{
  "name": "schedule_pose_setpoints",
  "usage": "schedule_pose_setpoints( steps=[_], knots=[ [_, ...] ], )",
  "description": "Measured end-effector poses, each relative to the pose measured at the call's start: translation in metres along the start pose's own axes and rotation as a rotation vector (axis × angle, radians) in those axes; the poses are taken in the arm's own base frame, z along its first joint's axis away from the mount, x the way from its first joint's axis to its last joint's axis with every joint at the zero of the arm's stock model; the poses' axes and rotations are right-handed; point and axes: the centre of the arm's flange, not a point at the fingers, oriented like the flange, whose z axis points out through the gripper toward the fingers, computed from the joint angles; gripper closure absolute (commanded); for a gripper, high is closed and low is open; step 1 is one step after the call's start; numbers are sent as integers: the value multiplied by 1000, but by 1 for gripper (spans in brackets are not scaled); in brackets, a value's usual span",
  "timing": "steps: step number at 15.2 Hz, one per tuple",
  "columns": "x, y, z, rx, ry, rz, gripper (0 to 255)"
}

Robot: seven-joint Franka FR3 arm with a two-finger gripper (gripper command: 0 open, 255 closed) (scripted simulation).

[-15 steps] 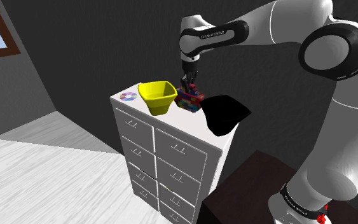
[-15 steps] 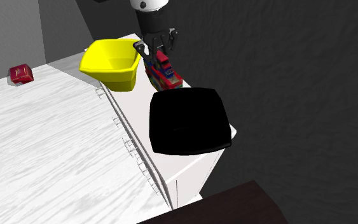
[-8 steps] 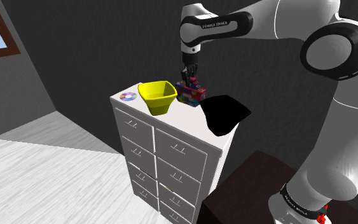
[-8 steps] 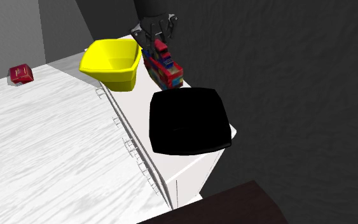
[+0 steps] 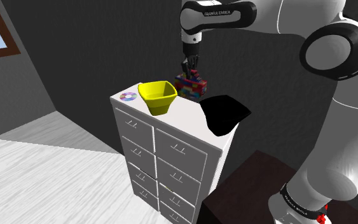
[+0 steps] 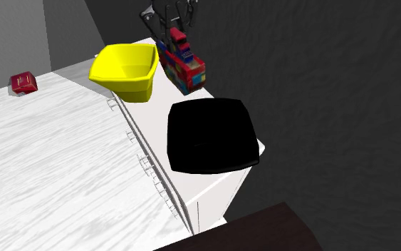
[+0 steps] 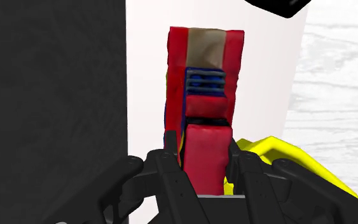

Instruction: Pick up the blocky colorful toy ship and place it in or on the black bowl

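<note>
red-and-blue toy ship hangs clenched in the tool; held by its narrow top, it could swing loose short of the black bowl.

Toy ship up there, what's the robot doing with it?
The robot's black gripper has its fingers shut on the colorful blocky toy ship and holds it a little above the white drawer cabinet. The ship hangs between the yellow bowl and the black bowl, which both sit on the cabinet's top. The black bowl is empty, so the ship is not yet in it.
</note>
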Motion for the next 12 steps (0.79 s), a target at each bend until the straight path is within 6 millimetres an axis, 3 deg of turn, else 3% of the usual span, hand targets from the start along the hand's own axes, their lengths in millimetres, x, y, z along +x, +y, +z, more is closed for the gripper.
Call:
schedule_pose_setpoints(
  steps=[12],
  knots=[
    [-2, 4, -63, 0, 0, 0, 255]
  ],
)
